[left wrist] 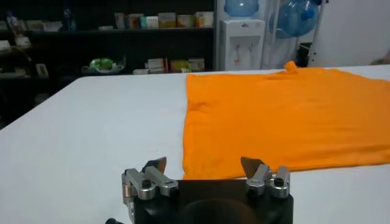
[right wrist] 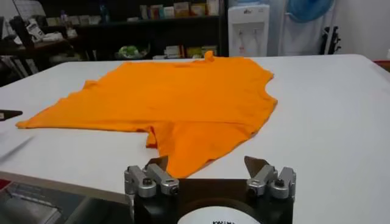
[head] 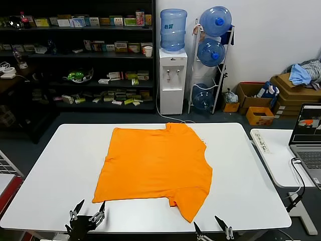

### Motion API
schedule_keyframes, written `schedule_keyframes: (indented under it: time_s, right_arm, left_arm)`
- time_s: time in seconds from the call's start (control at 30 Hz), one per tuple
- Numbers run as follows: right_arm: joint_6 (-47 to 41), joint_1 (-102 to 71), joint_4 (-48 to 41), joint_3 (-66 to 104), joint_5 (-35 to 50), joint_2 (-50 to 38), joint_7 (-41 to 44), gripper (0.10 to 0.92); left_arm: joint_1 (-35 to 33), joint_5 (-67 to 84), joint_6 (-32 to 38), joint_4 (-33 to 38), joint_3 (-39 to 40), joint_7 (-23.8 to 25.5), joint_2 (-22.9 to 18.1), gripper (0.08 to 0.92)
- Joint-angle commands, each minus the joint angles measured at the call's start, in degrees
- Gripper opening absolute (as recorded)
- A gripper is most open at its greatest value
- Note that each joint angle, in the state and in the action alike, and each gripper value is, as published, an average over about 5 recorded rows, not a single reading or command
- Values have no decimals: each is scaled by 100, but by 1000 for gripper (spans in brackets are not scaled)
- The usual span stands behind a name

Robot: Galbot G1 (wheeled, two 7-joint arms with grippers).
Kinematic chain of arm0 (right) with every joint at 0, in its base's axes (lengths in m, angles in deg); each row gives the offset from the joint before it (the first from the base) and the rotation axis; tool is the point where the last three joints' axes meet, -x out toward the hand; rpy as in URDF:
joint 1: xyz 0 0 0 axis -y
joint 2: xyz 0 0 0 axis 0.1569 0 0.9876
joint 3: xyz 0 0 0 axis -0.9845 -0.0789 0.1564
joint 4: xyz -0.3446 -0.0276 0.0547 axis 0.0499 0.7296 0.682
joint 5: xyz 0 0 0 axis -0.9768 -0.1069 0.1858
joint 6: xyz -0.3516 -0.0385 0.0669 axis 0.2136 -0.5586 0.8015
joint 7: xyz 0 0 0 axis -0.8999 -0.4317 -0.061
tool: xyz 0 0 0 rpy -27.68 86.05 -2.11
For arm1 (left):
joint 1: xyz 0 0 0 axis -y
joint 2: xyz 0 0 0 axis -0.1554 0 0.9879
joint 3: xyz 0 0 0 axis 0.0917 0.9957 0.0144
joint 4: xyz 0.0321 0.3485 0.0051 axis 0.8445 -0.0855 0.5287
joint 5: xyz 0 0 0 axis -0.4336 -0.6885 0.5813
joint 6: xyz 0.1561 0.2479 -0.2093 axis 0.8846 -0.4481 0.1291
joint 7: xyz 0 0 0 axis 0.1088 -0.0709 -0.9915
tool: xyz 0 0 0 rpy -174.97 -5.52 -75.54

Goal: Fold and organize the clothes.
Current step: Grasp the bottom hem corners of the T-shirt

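The orange T-shirt (head: 155,165) lies flat on the white table (head: 55,170), plain side up, no lettering showing. One sleeve points toward the table's front edge, the other lies at the far edge. My left gripper (head: 88,215) is open and empty at the front edge, just short of the shirt's near-left corner; the shirt also shows in the left wrist view (left wrist: 280,115) ahead of the gripper (left wrist: 205,165). My right gripper (head: 213,228) is open and empty at the front edge, just short of the near sleeve (right wrist: 195,137), with the gripper (right wrist: 207,164) low in that view.
A laptop (head: 307,135) with cables sits on a side table at the right. A power strip (head: 261,140) lies by the table's right edge. Shelves, a water dispenser (head: 172,75) and boxes with a blue-grey cloth heap (head: 303,73) stand behind.
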Motion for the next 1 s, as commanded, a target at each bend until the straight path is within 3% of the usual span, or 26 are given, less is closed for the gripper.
schedule_keyframes:
  time_s: [0.03,0.4,1.0]
  right_arm:
    - [-57,121,-23,-52,143,17,-112,823]
    - [-624,1106,-429,-826,314,526,-876,823]
    - [-1044,1166,-393,-1002,86,565,-1096,823]
  left_arm:
    - [227,326,-239,-83,-42,7,79,823]
    - [1024,944,-716,-671,99,91,302,823]
    - [692,776,-781,-426,80,57,299,823]
